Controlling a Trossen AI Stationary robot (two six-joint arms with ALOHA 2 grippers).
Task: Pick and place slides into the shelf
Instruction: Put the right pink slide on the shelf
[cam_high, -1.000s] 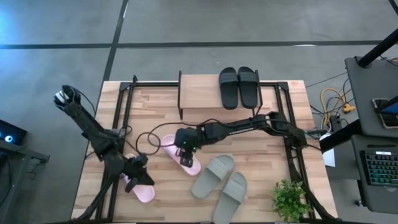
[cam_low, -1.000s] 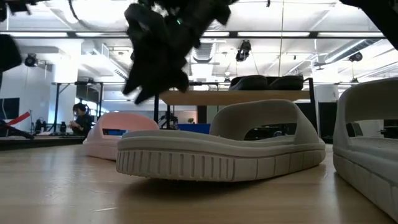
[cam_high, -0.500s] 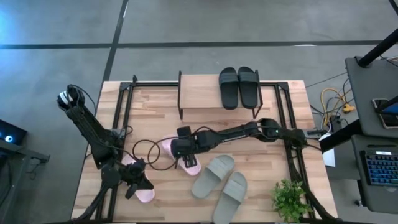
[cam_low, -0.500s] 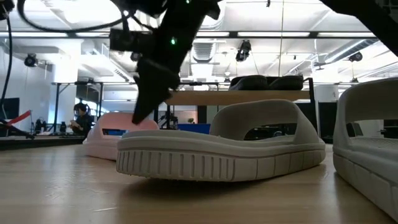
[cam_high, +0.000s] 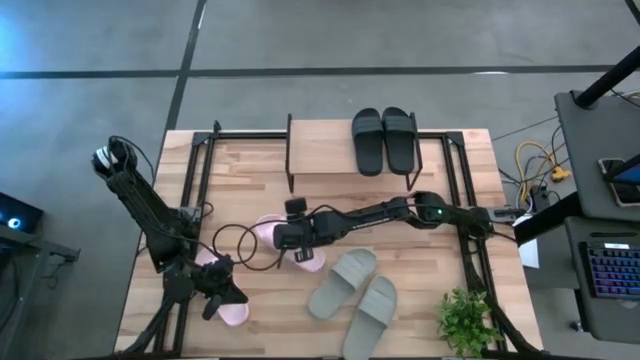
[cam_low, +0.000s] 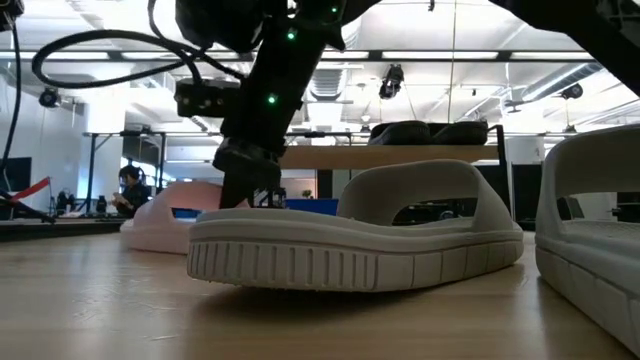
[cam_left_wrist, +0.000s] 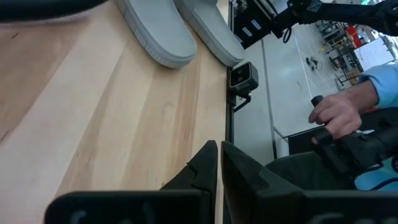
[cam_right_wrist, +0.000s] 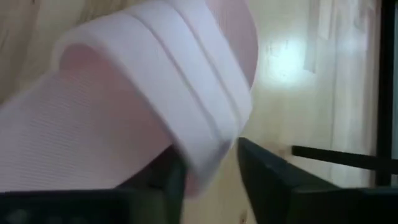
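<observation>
One pale pink slide (cam_high: 262, 234) lies on the table under my right gripper (cam_high: 291, 246), which is open. In the right wrist view its fingers stand on either side of the strap's side (cam_right_wrist: 211, 155), one under the strap and one outside. The second pink slide (cam_high: 232, 313) lies near the table's left near corner, partly under my left gripper (cam_high: 215, 297), which is shut (cam_left_wrist: 219, 168). The grey-green pair (cam_high: 350, 290) lies sole down near the near edge. The black pair (cam_high: 385, 140) rests sole down on the shelf's top board (cam_high: 320, 145). My right gripper comes down from above onto the pink slide's strap (cam_right_wrist: 211, 155). One finger (cam_right_wrist: 165, 180) is inside under the strap and the other (cam_right_wrist: 267, 174) is outside it. I cannot tell whether they touch it. The slide lies sole down on the table (cam_low: 170, 215).
A black cable (cam_high: 235, 240) loops in the air above the table. A small green plant (cam_high: 465, 320) stands at the right near corner. Black frame rails run along both table sides. A person's hand (cam_left_wrist: 336, 112) shows beyond the table's edge in the left wrist view.
My right gripper has moved toward the table's far edge and down, from above the pink slide to around its strap. My left arm has shifted a little toward the near edge over the second pink slide.
</observation>
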